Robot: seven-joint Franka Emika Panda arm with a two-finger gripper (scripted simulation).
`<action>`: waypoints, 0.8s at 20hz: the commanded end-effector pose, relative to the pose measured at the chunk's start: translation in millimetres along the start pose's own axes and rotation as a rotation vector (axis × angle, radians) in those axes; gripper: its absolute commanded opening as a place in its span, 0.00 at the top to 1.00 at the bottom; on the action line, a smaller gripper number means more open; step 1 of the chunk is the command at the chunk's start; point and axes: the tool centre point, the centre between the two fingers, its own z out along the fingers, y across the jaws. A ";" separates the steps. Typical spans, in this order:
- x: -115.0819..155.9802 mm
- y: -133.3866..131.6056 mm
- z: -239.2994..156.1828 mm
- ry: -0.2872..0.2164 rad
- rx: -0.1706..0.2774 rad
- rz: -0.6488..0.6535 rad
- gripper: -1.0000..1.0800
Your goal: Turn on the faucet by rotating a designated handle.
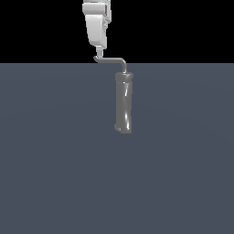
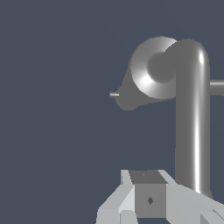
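Observation:
The faucet [image 1: 123, 103] is a tall glossy grey column standing on the grey floor. The handle [image 1: 112, 59] is a thin bent rod at its top, reaching toward the exterior view's left and ending in a small hooked tip. My gripper [image 1: 99, 47] hangs straight above that tip, its fingers pressed together and close to touching it. In the wrist view the faucet [image 2: 151, 74] is seen from above. The handle [image 2: 191, 122] runs from the faucet's top toward my gripper [image 2: 148, 179] and passes just beside the fingers. The fingers hold nothing.
The flat grey floor [image 1: 55, 160] spreads around the faucet. A short thin stub [image 2: 114, 94] sticks out from the column's side in the wrist view. A second rod end [image 2: 216, 87] shows at that picture's edge.

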 end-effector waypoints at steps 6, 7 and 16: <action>-1.2 18.5 0.1 0.000 0.000 0.000 1.00; -1.3 21.0 0.1 0.000 0.000 0.000 1.00; -2.6 44.8 0.0 0.000 0.000 0.000 1.00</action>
